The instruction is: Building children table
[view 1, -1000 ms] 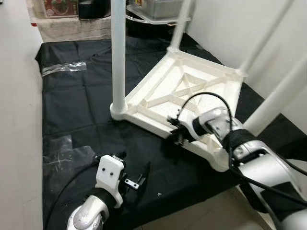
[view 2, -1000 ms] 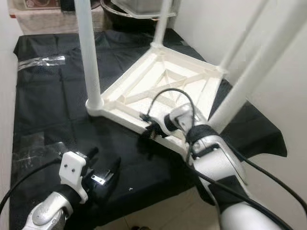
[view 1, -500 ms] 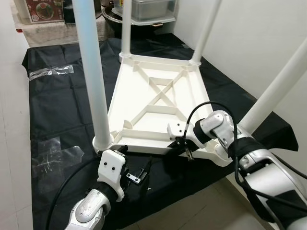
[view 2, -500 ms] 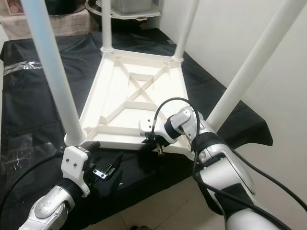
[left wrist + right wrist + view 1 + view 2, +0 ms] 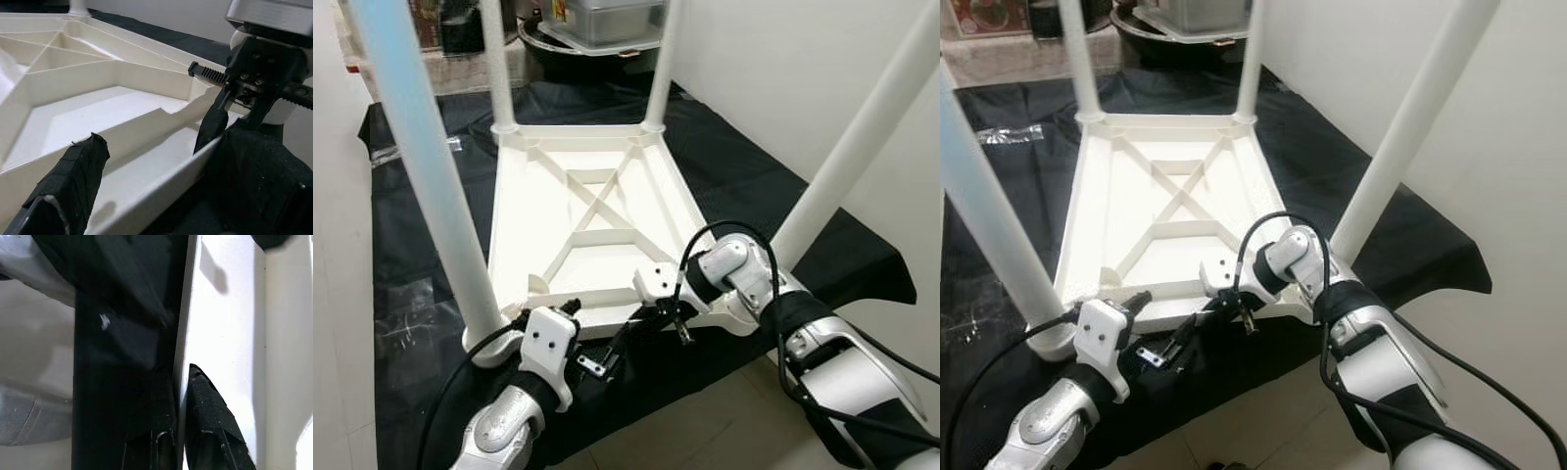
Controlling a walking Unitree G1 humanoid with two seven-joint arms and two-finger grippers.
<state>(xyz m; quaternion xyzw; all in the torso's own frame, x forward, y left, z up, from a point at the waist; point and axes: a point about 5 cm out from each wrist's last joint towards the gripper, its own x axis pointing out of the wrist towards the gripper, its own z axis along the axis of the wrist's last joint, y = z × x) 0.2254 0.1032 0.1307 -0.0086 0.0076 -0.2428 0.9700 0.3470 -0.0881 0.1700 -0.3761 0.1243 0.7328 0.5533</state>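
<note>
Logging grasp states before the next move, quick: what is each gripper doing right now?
Left gripper: open, jaws straddling the near rim of the upturned white table.
Right gripper: shut on that same rim.

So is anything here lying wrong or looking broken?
The white plastic children's table lies upside down on the black cloth over the work table, its four round legs pointing up. That suits assembly. The right gripper pinches the near rim; the left gripper straddles it. Crumpled clear plastic wrap lies on the cloth. Nothing looks broken.
</note>
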